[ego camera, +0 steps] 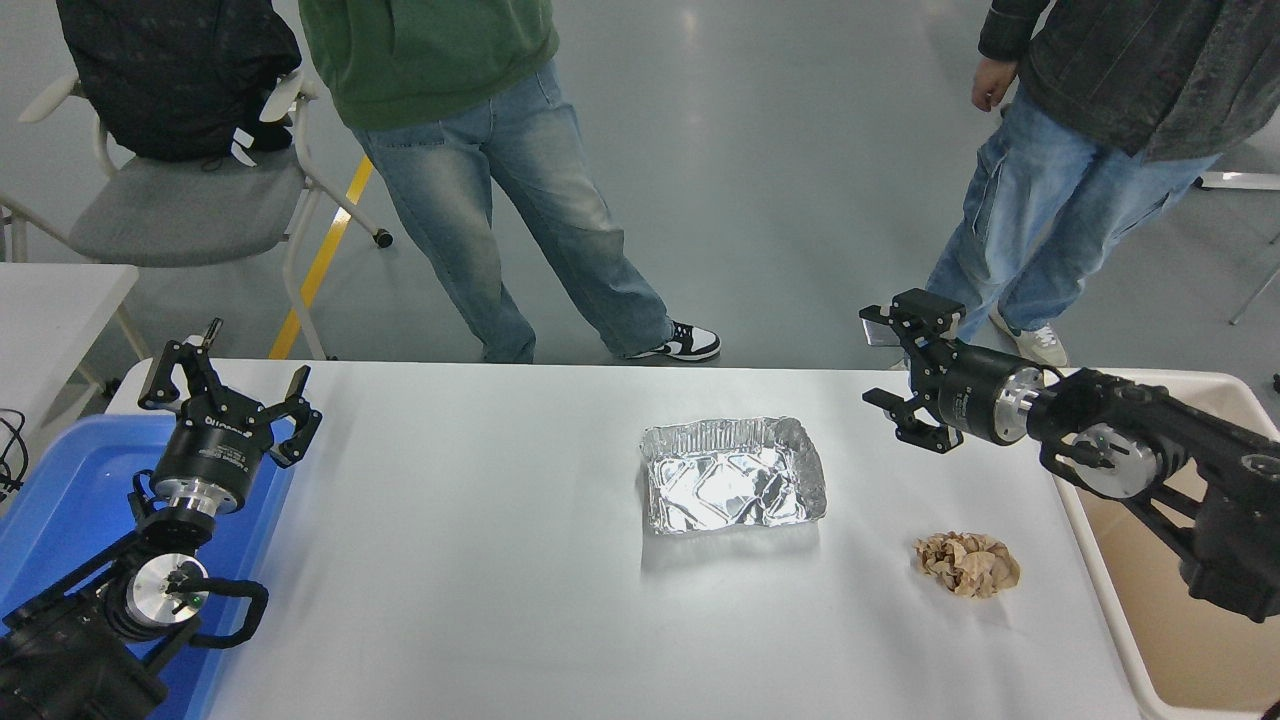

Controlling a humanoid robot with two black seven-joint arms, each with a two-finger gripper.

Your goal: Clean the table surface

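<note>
The white table surface (480, 560) fills the lower part of the head view. A crumpled silver foil tray (733, 486) lies at its middle. A crumpled ball of brown paper (967, 565) lies to the tray's right, nearer the front. My right gripper (888, 366) is open and empty, held above the table's far right part, pointing left, to the right of and beyond the tray. My left gripper (226, 385) is open and empty, parked at the lower left over the blue bin.
A blue bin (60, 510) stands at the table's left end and a beige bin (1200, 640) at its right end. Two people in jeans stand beyond the far edge. A grey chair (180, 200) and a small white table (50, 300) are at the left.
</note>
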